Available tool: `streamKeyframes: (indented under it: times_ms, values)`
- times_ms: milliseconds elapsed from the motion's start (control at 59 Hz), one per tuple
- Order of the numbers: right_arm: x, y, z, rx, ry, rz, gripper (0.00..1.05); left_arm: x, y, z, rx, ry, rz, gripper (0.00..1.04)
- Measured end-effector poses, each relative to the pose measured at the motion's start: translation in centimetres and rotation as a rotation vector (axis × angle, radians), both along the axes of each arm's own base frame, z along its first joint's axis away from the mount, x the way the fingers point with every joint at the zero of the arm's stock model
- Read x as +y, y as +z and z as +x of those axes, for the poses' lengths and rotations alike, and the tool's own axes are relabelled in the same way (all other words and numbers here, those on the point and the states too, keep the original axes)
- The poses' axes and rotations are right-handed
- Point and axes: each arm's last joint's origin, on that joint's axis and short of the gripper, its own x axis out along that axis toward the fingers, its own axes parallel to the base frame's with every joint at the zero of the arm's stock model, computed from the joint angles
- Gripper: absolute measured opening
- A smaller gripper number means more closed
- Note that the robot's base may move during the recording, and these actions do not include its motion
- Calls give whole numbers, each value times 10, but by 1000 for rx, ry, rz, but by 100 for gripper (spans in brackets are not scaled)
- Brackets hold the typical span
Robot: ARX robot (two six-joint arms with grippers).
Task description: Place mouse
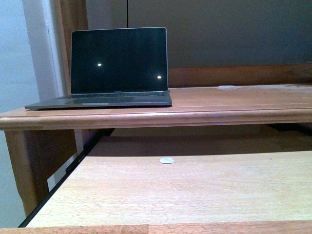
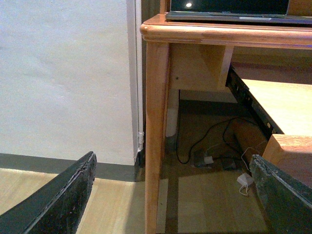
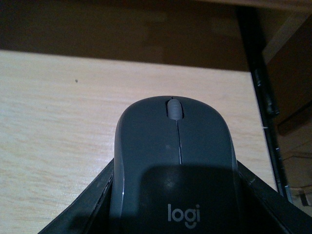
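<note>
The dark grey mouse (image 3: 175, 165), marked "logi" with a scroll wheel on top, fills the right wrist view. My right gripper (image 3: 175, 195) is shut on it, black fingers pressing both its sides, held over a pale wooden pull-out shelf (image 3: 58, 122). In the left wrist view my left gripper (image 2: 175, 195) is open with nothing between its black fingers (image 2: 63, 195), hanging over the floor beside the desk leg (image 2: 156, 146). Neither gripper nor the mouse shows in the front view.
An open laptop (image 1: 117, 68) with a dark screen stands at the left of the upper desk top (image 1: 234, 105). A small white disc (image 1: 166, 160) lies on the pale shelf (image 1: 170, 195) below. Cables and a white plug (image 2: 243, 180) lie on the floor. A black slide rail (image 3: 263, 97) edges the shelf.
</note>
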Motion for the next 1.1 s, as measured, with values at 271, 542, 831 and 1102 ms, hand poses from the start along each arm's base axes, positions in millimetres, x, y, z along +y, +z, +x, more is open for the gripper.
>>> streamKeyframes:
  times_ms: [271,542,831,1102]
  values:
    - [17,73,0,-186,-11,31,55,0,0,0,0,0,0,97]
    - [75,102,63,-255,-9,12,55,0,0,0,0,0,0,97]
    - [119,93,117,-221,-27,-40,55,0,0,0,0,0,0,97]
    - [154,75,145,-171,-39,-84,55,0,0,0,0,0,0,97]
